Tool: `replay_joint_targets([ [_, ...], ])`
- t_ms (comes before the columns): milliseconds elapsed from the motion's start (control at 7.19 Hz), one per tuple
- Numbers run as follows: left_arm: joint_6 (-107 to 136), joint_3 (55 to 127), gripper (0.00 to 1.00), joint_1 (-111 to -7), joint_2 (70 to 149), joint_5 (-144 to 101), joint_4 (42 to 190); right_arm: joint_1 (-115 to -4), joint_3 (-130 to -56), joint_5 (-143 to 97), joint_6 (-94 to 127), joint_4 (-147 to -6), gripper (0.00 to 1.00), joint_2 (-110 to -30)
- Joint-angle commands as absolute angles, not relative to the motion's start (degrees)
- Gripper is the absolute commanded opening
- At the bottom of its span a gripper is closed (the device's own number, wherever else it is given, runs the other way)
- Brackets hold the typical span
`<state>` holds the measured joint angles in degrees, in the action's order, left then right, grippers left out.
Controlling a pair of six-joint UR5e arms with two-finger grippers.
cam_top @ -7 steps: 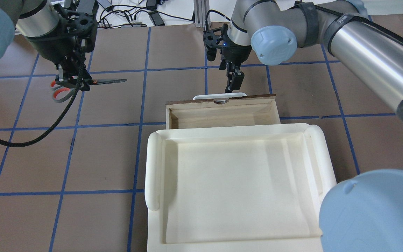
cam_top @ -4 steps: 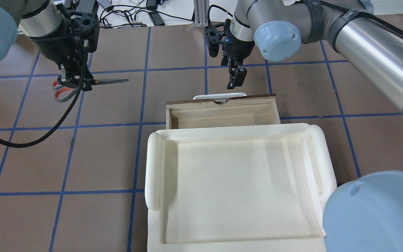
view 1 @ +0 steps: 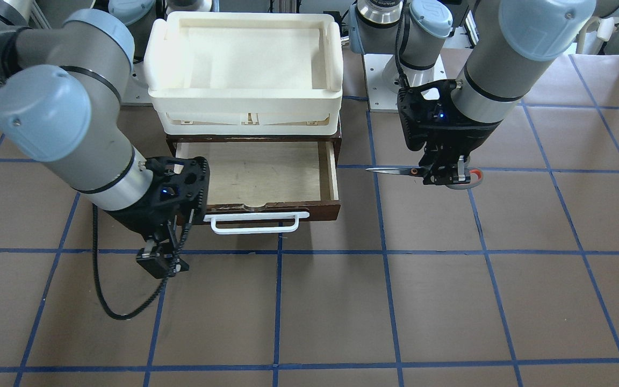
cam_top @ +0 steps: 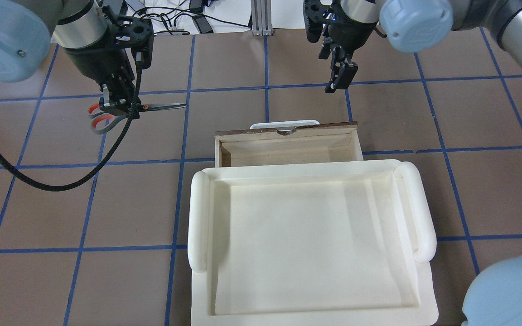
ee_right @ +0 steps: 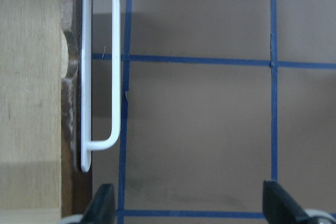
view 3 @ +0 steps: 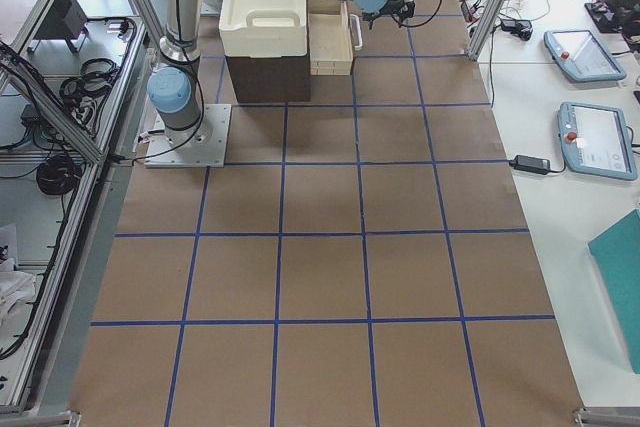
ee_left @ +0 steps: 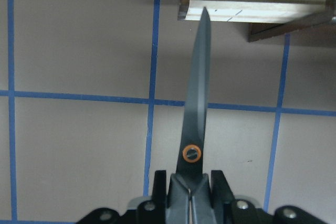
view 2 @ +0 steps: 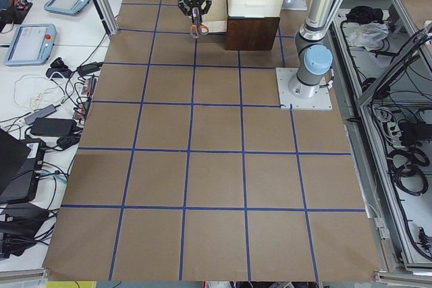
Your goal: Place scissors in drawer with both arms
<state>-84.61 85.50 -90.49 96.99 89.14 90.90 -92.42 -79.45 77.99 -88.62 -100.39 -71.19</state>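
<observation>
The scissors (cam_top: 163,107), blades closed and level, are pinched just behind the orange pivot screw by the left gripper (cam_top: 117,107), its fingers pressed together on the shank while the grey loops project behind. The pair is held on the robot's left of the open drawer (cam_top: 286,132), tip aimed at its near corner and apparently clear of the table (cam_top: 224,59). Judged light and rigid, with smooth steel that could swivel in a two-finger pinch and a sharp tip, it is best taken near the pivot, as here. The right gripper (cam_top: 339,78) hangs beyond the white handle (cam_top: 283,123), jaws spread and empty. A cream tray (cam_top: 197,217) sits above the drawer's rear.
</observation>
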Motion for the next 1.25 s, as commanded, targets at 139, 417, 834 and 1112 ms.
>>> replay_joint_targets([
  [139,-75.28,81.05,0.0,-99.2,101.32,87.54,90.7,-83.43,-80.16,79.63,-88.59,-93.52,1.0,-78.56],
  [417,-68.07,78.06,0.0,-105.09,104.57,87.8,90.62,-82.18,-80.24,78.84,-84.67,-93.6,1.0,-79.72],
  [834,-61.54,76.56,0.0,-110.19,108.19,87.89,90.09,-81.39,-80.42,73.77,-73.69,-94.66,1.0,-79.54],
  [1112,-57.16,76.2,0.0,-114.32,109.85,87.46,89.3,-80.77,-80.42,73.74,-60.99,-94.4,1.0,-79.89],
])
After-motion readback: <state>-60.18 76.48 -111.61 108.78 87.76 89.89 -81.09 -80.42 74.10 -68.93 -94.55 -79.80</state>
